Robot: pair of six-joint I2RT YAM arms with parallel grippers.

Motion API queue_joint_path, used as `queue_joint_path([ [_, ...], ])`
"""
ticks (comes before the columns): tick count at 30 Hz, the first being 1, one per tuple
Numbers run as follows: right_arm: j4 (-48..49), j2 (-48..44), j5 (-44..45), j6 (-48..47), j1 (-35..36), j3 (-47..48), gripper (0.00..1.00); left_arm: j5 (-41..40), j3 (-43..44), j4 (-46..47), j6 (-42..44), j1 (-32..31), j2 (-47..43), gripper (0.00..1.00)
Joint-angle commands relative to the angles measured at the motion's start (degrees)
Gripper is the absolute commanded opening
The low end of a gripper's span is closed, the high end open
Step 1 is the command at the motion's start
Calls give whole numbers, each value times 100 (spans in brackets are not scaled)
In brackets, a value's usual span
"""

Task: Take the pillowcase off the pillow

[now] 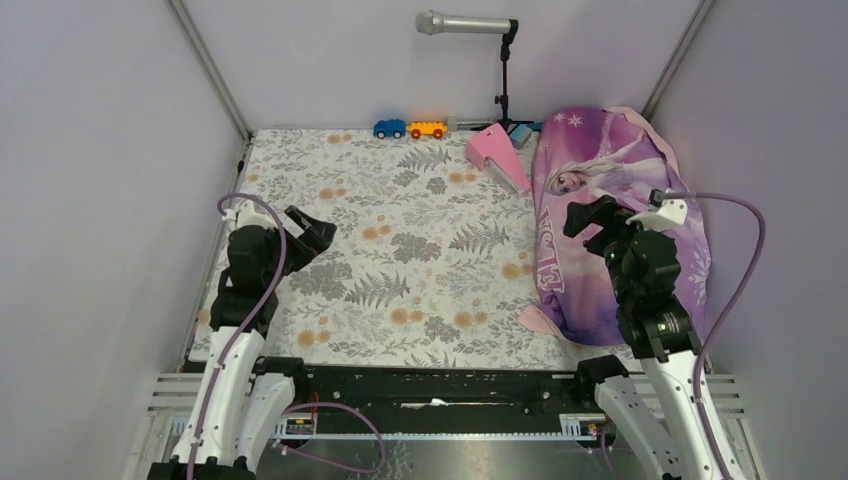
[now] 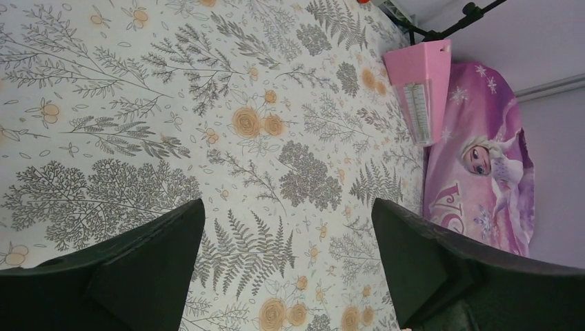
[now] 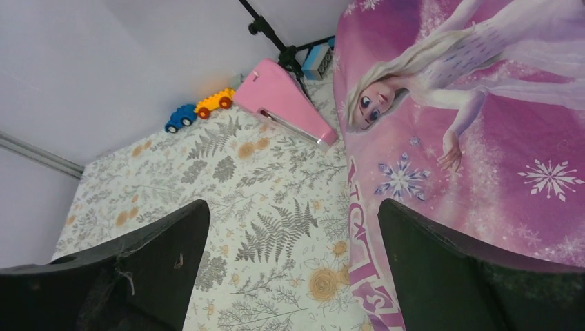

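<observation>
— Purple fabric with a blonde princess and snowflakes, from above: where exactly?
— Pillowcase (image 1: 572, 285), along the right edge of the flowered table cloth (image 1: 400, 250), stretched from far to near. Looks plump and filled. Pillow itself hidden inside, not seen.
— And the two arms from above?
— Left gripper (image 1: 318, 232) over the left part of the cloth, well apart from the pillowcase, fingers spread. Right gripper (image 1: 588, 215) above the middle of the pillowcase. Not touching the fabric.
— At the far edge?
— Pink wedge (image 1: 497, 155) just beside the far left corner of the pillowcase. Blue toy car (image 1: 389, 128) and orange toy car (image 1: 427, 129) side by side near the wall. Microphone (image 1: 465, 23) on a black stand (image 1: 503, 75) above them.
— Now the left wrist camera?
— Left gripper (image 2: 286, 207) with its dark fingers (image 2: 131, 276) wide apart, holding nothing, only leaf and flower print below. Pillowcase (image 2: 483, 172) at the right border, wedge (image 2: 417, 83) against its edge or just beside, hard to say which.
— And the right wrist camera?
— Right gripper (image 3: 293, 203) also wide apart, clamped on nothing. One finger over the pillowcase (image 3: 483, 138), the other over bare cloth, with the fabric edge running between. Wedge (image 3: 283, 103) close to the princess face, both little cars to the left of it.
</observation>
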Motion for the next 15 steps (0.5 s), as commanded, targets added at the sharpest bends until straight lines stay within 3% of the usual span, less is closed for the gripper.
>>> queue_joint_path([
  [1,158,649,238,133,19,340,100,377,52,361,76,9,-245,99],
  [8,230,1978,49,635,27,452,100,1699,-277,1620,-707,-25,448,99],
  [15,-81,3875,1317,-759,16,1000,100,1456,-675,2475,-1032,-777,782,99],
])
